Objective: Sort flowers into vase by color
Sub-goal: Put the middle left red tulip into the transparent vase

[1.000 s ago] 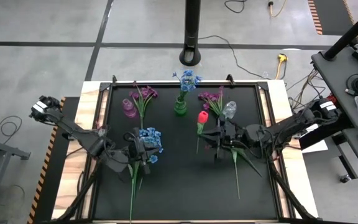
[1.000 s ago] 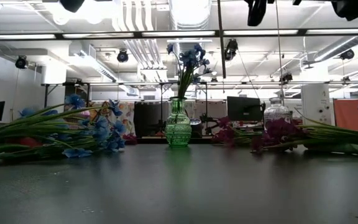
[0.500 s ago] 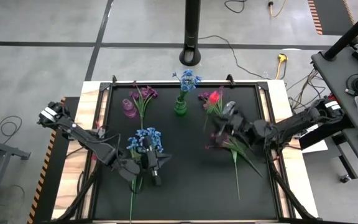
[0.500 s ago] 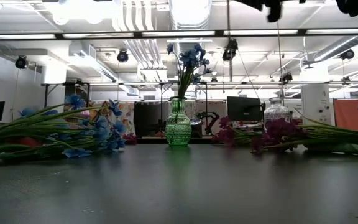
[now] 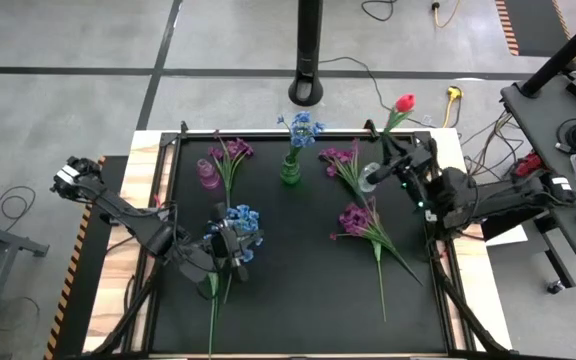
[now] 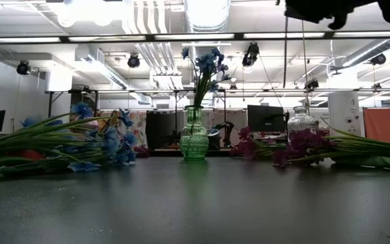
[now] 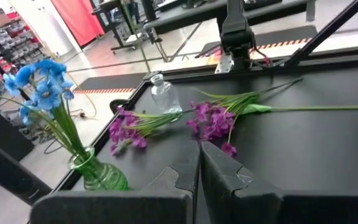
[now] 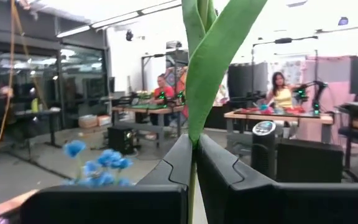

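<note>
Gripping red flower [image 5: 404,102], vase unseen

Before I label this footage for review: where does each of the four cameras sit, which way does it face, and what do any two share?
High: overhead, straight down on the table; both arms show.
Low: table height, facing the green vase; right arm's underside at the top.
Left wrist: past its shut left gripper, toward purple flowers.
Right wrist: right gripper shut on a red flower's stem, facing the room.
Shared: high, low and left wrist all see the green vase.
</note>
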Controlling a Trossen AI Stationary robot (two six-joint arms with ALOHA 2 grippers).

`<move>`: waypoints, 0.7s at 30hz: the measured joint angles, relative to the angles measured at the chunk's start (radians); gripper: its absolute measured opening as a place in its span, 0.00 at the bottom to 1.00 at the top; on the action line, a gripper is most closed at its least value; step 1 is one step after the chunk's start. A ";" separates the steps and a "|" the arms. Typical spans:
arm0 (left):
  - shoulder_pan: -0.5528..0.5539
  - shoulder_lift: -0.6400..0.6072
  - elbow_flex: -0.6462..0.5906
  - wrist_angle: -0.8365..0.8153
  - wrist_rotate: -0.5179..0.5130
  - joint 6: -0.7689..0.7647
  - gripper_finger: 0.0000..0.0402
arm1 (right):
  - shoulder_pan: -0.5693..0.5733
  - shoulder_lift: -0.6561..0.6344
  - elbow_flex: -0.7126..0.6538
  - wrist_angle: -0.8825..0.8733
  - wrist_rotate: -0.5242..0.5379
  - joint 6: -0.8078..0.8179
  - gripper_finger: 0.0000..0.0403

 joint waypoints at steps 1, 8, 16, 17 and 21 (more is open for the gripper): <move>0.000 -0.001 0.000 -0.007 0.000 -0.002 0.00 | -0.007 -0.018 -0.011 0.000 0.000 0.003 0.03; 0.000 0.005 0.000 -0.022 0.000 -0.019 0.00 | -0.046 -0.061 -0.074 -0.001 0.053 0.011 0.03; 0.000 0.007 -0.001 -0.025 0.000 -0.019 0.00 | -0.117 -0.053 -0.123 0.001 0.053 0.034 0.03; 0.000 0.007 -0.001 -0.025 0.000 -0.019 0.00 | -0.118 -0.053 -0.126 0.000 0.053 0.046 0.03; 0.000 0.007 -0.001 -0.025 -0.001 -0.021 0.00 | -0.118 -0.051 -0.130 -0.001 0.052 0.052 0.03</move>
